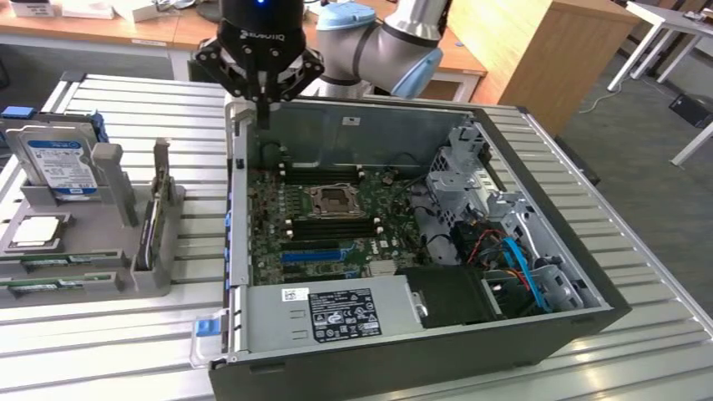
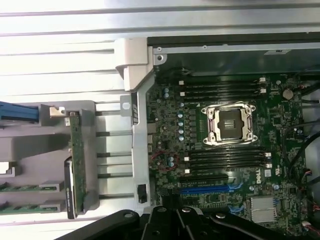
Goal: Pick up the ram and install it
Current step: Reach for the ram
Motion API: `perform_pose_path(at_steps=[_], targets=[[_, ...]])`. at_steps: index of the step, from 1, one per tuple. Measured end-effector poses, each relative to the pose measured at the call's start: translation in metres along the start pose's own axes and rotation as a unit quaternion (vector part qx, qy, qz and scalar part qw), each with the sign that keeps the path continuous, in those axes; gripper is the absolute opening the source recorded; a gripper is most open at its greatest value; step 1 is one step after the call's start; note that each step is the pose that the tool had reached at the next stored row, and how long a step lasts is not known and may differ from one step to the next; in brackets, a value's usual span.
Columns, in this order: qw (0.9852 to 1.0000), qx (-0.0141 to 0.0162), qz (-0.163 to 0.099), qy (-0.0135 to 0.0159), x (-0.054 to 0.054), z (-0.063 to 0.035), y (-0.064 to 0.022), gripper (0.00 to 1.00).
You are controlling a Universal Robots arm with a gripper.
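Item: black robot gripper (image 1: 265,110), fingers pressed together, nothing between them. It hung over the far corner of the open black computer case (image 1: 390,368), on the exterior view's left.

Item: the ram (image 2: 76,155), a long thin green circuit-board stick. It stood on edge in a grey plastic holder (image 1: 112,180) just beside the case, on the exterior view's left, apart from the gripper.

Item: silver hard drive with blue-and-white label (image 1: 56,163), upright in the same holder.

Item: green motherboard (image 1: 323,230) inside the case, with a square silver processor socket (image 2: 231,122) between rows of black slots.

Support: slatted metal worktop (image 1: 635,334).
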State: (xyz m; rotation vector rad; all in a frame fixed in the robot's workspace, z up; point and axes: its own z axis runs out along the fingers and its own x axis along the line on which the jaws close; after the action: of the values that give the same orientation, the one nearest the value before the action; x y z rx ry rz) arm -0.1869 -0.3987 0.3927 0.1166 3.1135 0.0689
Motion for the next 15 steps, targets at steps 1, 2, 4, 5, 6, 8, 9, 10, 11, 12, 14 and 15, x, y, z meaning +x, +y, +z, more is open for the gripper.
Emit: perform_pose_path(at_steps=[1, 2, 4, 5, 6, 8, 9, 10, 11, 12, 14, 15], targets=[[1.0000, 0.0000, 0.000, 0.0000, 0.003, 0.0000, -0.0002, 0.11], [1.0000, 0.0000, 0.000, 0.0000, 0.007, -0.0001, -0.0004, 0.11], [1.0000, 0.0000, 0.000, 0.0000, 0.013, -0.0001, -0.0008, 0.11], [1.0000, 0.0000, 0.000, 0.0000, 0.017, -0.0002, -0.0010, 0.11], [1.0000, 0.0001, 0.000, 0.0000, 0.021, -0.0002, -0.0012, 0.11], [1.0000, 0.0000, 0.000, 0.0000, 0.029, -0.0003, -0.0017, 0.11], [1.0000, 0.0000, 0.000, 0.0000, 0.033, -0.0003, -0.0018, 0.11], [1.0000, 0.0000, 0.000, 0.0000, 0.036, -0.0003, -0.0020, 0.11], [1.0000, 0.0001, 0.000, 0.0000, 0.040, -0.0004, -0.0023, 0.11], [1.0000, 0.0000, 0.000, 0.0000, 0.044, -0.0004, -0.0025, 0.11], [1.0000, 0.0000, 0.000, 0.0000, 0.051, -0.0005, -0.0029, 0.11], [1.0000, 0.0000, 0.000, 0.0000, 0.054, -0.0005, -0.0030, 0.11]])
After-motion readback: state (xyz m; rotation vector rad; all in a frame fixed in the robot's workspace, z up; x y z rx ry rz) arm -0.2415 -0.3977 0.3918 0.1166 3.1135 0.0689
